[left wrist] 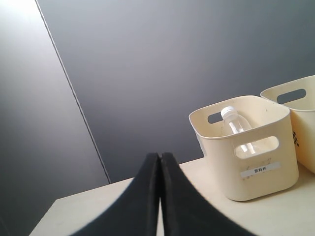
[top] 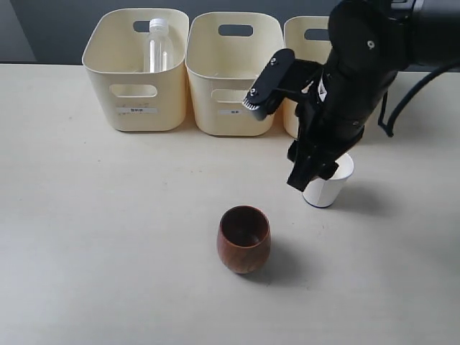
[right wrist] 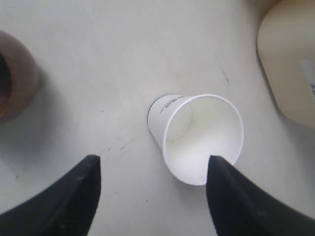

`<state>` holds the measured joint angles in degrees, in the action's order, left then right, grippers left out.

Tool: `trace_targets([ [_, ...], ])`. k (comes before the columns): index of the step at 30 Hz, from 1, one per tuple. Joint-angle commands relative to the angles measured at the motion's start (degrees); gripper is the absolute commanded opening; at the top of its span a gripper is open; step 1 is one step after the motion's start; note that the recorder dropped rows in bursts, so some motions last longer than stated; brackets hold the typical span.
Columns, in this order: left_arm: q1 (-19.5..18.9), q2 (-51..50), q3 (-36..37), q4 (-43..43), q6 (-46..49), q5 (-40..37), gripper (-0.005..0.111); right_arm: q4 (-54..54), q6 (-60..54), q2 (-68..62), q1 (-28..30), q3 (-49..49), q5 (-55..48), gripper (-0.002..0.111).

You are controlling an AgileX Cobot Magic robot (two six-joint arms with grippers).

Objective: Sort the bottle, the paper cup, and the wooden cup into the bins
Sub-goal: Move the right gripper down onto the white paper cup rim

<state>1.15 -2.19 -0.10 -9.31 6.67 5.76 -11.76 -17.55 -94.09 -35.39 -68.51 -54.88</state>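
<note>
- Nearest the camera stands the wooden cup [top: 244, 238], upright and untouched on the tabletop [top: 108, 251] toward its near edge, mouth up.
- Just behind it toward the right edge, the paper cup [top: 329, 184] stands upright; the right gripper [right wrist: 152, 184] hangs over it with jaws spread wide, both fingers still above the rim, nothing held.
- Against the far edge sit the bins [top: 233, 72]; the bottle [top: 158, 47] already stands in the leftmost.
- Left gripper [left wrist: 160, 196] is parked with its fingers pressed together, empty.
- Judged step: picking up the paper cup. Next calls for centring the jaws around its wall, then closing gently, since thin paper probably crushes easily.
</note>
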Motion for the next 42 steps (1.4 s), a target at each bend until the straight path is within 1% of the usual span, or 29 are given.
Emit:
trace_targets([
  [1,0.08,0.13,0.10,-0.02,-0.13,0.35,0.000,3.29,-1.14,0.53,2.68,0.17,1.99,0.060],
  [5,0.08,0.13,0.10,-0.02,-0.13,0.35,0.000,6.60,-4.16,-0.48,2.71,0.17,2.08,0.060],
  [8,0.08,0.13,0.10,-0.02,-0.13,0.35,0.000,6.72,-4.55,-2.42,2.71,0.17,2.93,0.060],
  [17,0.08,0.13,0.10,-0.02,-0.13,0.35,0.000,0.35,-0.77,-7.17,2.71,0.17,4.87,0.060],
  [30,0.08,0.13,0.10,-0.02,-0.13,0.35,0.000,0.19,-0.40,-10.86,2.71,0.17,5.93,0.060],
  [37,0.08,0.13,0.10,-0.02,-0.13,0.35,0.000,-0.85,-0.29,-12.65,2.71,0.17,8.20,0.059],
  [38,0.08,0.13,0.10,-0.02,-0.13,0.35,0.000,-0.85,-0.29,-12.76,2.71,0.17,8.33,0.058],
  [39,0.08,0.13,0.10,-0.02,-0.13,0.35,0.000,-0.97,-0.29,-12.90,2.71,0.17,8.33,0.054],
  [41,0.08,0.13,0.10,-0.02,-0.13,0.35,0.000,-0.97,-0.29,-13.24,2.71,0.17,7.97,0.040],
  [42,0.08,0.13,0.10,-0.02,-0.13,0.35,0.000,-1.08,-0.29,-13.49,2.71,0.17,7.53,0.030],
])
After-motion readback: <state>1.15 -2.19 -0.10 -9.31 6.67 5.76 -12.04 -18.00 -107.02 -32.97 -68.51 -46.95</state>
